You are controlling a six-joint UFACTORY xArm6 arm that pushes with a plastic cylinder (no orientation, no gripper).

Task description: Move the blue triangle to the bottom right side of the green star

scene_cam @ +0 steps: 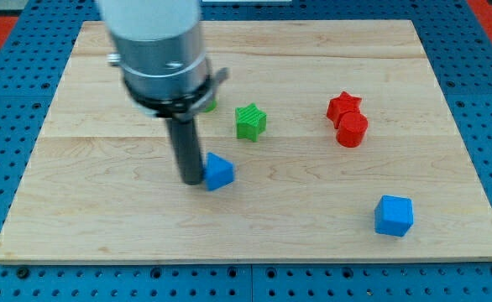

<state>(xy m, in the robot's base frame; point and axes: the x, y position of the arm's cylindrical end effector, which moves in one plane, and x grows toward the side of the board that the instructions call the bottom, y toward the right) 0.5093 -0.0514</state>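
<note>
The blue triangle lies on the wooden board, left of centre. My tip stands right against its left side, touching it. The green star sits up and to the right of the triangle, a short gap away. The arm's grey body rises above the rod and hides the board behind it.
A red star and a red block touch each other at the right. A blue cube lies at the lower right. A bit of another green block shows behind the arm.
</note>
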